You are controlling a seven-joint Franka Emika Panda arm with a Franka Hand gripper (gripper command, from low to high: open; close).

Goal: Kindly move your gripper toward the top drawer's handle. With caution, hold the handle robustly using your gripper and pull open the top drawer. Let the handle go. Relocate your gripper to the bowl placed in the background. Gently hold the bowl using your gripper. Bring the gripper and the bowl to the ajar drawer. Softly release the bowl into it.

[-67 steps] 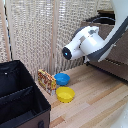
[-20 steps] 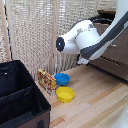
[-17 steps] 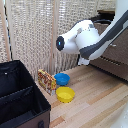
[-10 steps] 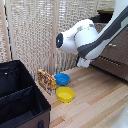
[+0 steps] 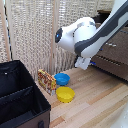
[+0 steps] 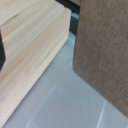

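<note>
Staged home-like room, probably lab mock-up. Light wood plank table top. Woven folding screen (image 5: 35, 35) as backdrop, pale slats between wooden posts. Dark brown dresser (image 5: 112, 55) at exterior view's right, drawers with slim silver bars. Black storage box (image 5: 20, 100) at exterior view's left. Household items on table top: blue bowl (image 5: 62, 79), yellow bowl (image 5: 65, 94), patterned carton (image 5: 46, 81). Bulky white robot arm (image 5: 85, 37) over scene marks test setting. Wrist view: wood planks, pale smooth surface, brown fabric panel (image 6: 102, 50).
</note>
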